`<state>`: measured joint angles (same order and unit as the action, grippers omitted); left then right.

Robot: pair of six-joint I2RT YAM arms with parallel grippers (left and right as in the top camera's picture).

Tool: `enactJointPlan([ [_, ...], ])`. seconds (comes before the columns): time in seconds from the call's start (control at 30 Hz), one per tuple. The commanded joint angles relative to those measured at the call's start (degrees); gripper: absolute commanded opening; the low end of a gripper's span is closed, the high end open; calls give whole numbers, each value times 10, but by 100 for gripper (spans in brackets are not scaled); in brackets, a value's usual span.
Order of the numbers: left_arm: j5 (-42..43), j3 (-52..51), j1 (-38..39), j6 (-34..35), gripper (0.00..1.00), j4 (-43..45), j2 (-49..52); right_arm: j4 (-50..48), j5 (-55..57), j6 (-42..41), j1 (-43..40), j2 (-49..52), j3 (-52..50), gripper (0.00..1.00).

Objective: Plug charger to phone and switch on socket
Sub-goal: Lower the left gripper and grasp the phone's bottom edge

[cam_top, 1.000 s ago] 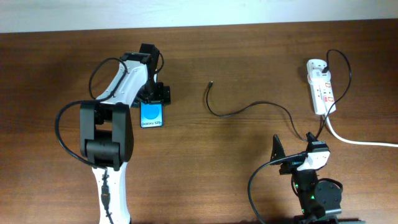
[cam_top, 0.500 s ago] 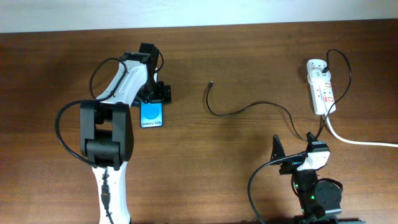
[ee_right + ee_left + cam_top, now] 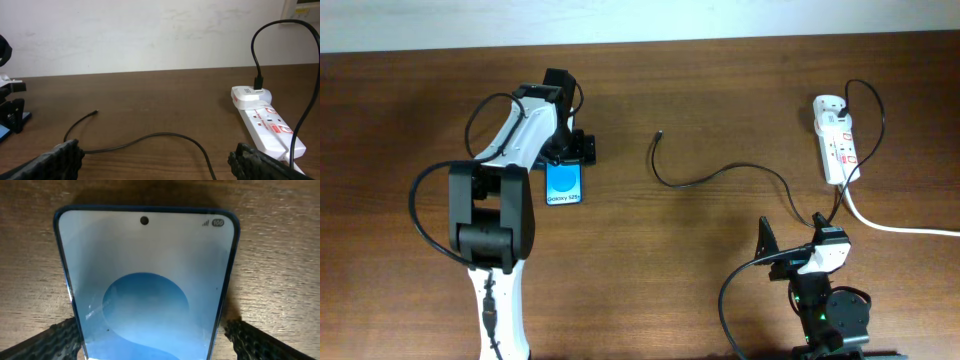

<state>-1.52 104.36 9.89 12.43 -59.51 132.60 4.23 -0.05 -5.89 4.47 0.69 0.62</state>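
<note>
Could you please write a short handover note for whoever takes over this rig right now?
Left gripper: open, fingers either side of the phone, which lies flat, screen up, on the left.
Right gripper: open, empty, raised at the near right.
Charger: lies loose in the middle, its connector free and well apart from the phone. Its other end runs to the socket, far right.
Done: nothing yet.
Left: grasp the connector, plug it into the phone, switch on the socket. The switch position is unreadable.

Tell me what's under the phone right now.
Only wooden table shows around the phone, which lies flat on it. The open left gripper straddles its sides. Anything directly beneath is covered.
</note>
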Motion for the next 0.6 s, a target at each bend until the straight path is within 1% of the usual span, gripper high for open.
enactJointPlan([
  [0.0,-9,-29,0,-5,97,16,28,3,-5,-1,-5,-5,-3,98],
  [0.27,-9,-29,0,-5,83,18,28,3,-5,-1,-5,-5,-3,98],
  [0.37,-9,-29,0,-5,75,18,28,3,-5,-1,-5,-5,-3,98],
  [0.57,-8,-28,0,-5,66,17,28,3,-6,-1,-5,-5,-3,98],
])
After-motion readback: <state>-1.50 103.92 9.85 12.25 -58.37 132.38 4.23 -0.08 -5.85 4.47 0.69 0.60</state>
